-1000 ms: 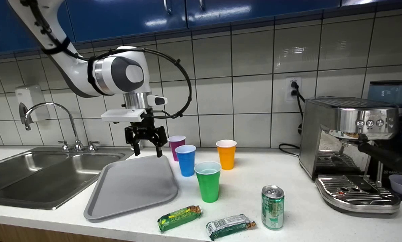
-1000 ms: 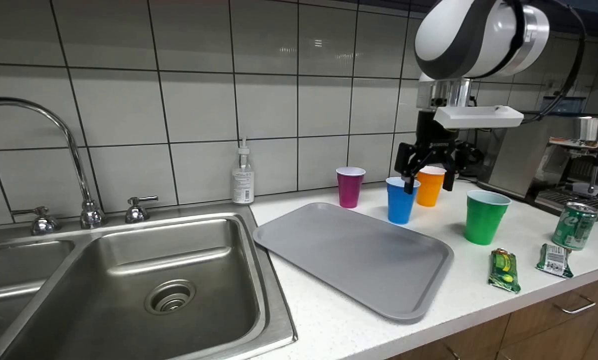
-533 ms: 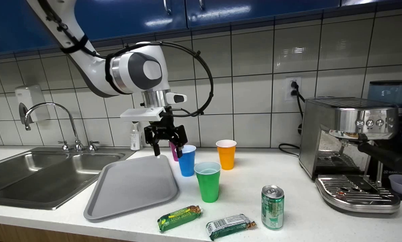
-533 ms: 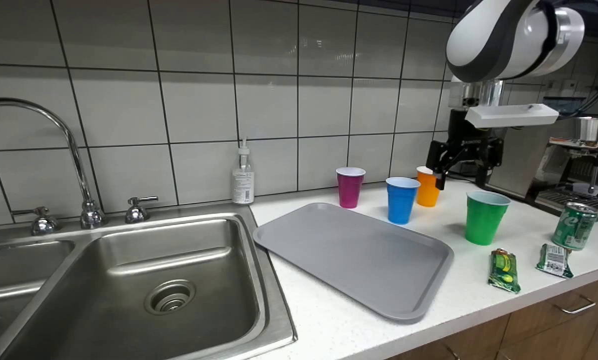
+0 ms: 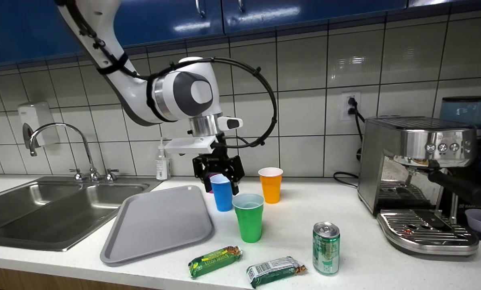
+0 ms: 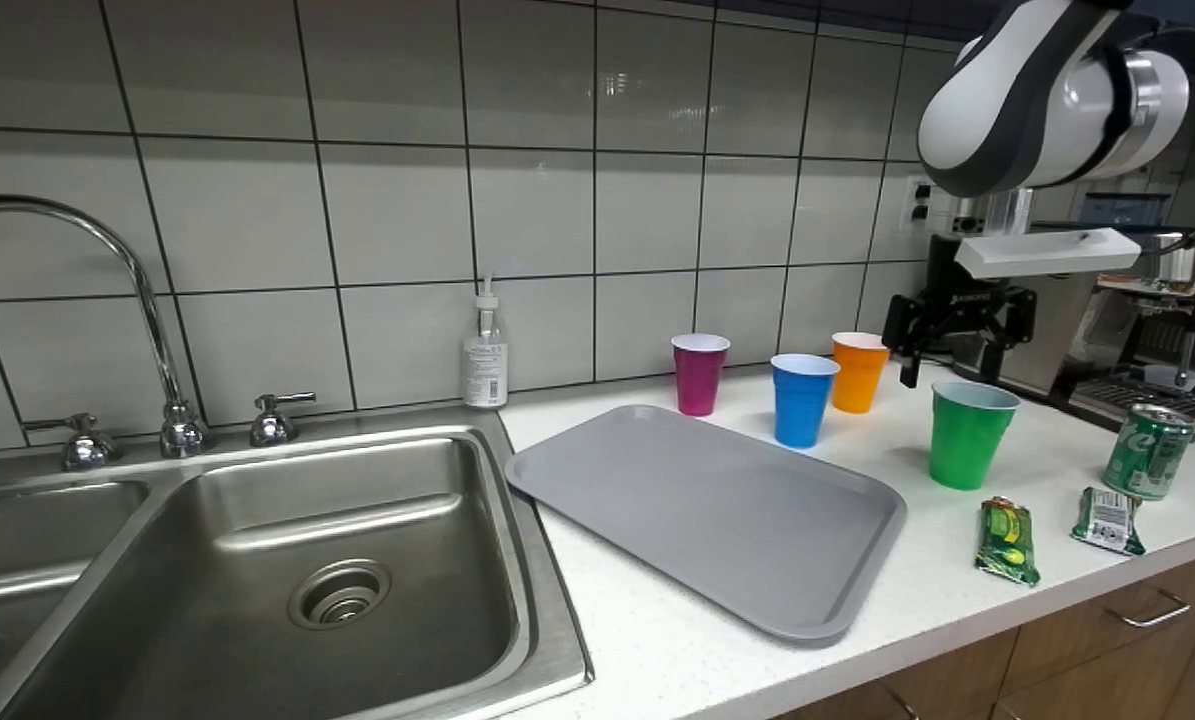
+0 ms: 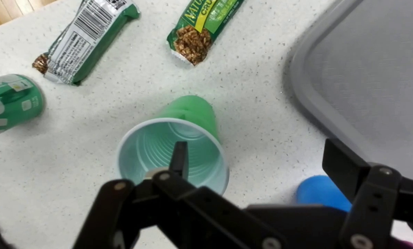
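Observation:
My gripper is open and empty, above the counter among the cups, in both exterior views point(image 5: 221, 188) point(image 6: 950, 370). In the wrist view its fingers point(image 7: 256, 148) are wide apart. The green cup point(image 5: 249, 223) stands upright; in the wrist view one finger overlaps its open mouth point(image 7: 199, 152). The blue cup point(image 5: 222, 197) shows between the fingers in an exterior view and is partly hidden by the other finger in the wrist view point(image 7: 318, 192). The orange cup point(image 5: 271, 189) stands behind. The purple cup point(image 6: 698, 380) is mostly hidden in an exterior view. No contact is visible.
A grey tray point(image 5: 159, 225) lies beside the cups, near the sink point(image 6: 357, 540). Two green snack bars point(image 5: 214, 262) point(image 5: 274, 272) and a green can point(image 5: 326, 249) are near the counter's front edge. A coffee machine point(image 5: 417, 161) and a soap bottle point(image 6: 485, 360) stand by the wall.
The arm and gripper have moved to the right in both exterior views, past the tray's edge, and lately a little lower. The gripper stays open. The cups, tray, bars and can have not moved.

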`<action>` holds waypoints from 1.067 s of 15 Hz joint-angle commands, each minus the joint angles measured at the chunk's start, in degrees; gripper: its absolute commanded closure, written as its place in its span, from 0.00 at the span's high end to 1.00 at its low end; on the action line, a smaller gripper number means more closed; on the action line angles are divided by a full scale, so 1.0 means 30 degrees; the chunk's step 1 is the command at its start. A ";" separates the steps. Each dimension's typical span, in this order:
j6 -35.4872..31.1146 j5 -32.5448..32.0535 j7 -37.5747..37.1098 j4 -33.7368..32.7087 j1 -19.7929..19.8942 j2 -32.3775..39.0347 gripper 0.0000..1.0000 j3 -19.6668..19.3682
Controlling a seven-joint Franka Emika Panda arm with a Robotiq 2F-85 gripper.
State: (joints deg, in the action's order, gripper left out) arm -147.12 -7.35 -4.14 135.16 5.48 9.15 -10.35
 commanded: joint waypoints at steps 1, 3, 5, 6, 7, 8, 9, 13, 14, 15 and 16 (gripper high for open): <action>-0.0240 -0.0452 -0.0529 -0.1245 0.0164 0.1390 1.00 -0.0105; -0.0246 -0.0349 -0.0439 -0.1723 0.0147 0.1974 1.00 -0.0171; -0.0208 -0.0271 -0.0354 -0.2143 0.0142 0.2461 1.00 -0.0221; -0.0208 -0.0249 -0.0302 -0.2340 0.0142 0.2703 1.00 -0.0239; -0.0196 -0.0218 -0.0251 -0.2541 0.0148 0.2918 1.00 -0.0252; -0.0174 -0.0196 -0.0224 -0.2729 0.0148 0.3117 1.00 -0.0265; -0.0151 -0.0189 -0.0210 -0.2914 0.0143 0.3291 1.00 -0.0276; -0.0051 -0.0177 -0.0106 -0.3464 0.0142 0.3835 0.75 -0.0296; -0.0054 -0.0180 -0.0089 -0.3521 0.0140 0.3908 0.72 -0.0300; -0.0054 -0.0184 -0.0084 -0.3550 0.0133 0.3964 0.66 -0.0306; -0.0051 -0.0198 -0.0089 -0.3571 0.0119 0.3998 0.56 -0.0314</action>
State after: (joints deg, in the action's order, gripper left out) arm -147.91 -7.35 -4.21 126.01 5.49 20.26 -11.26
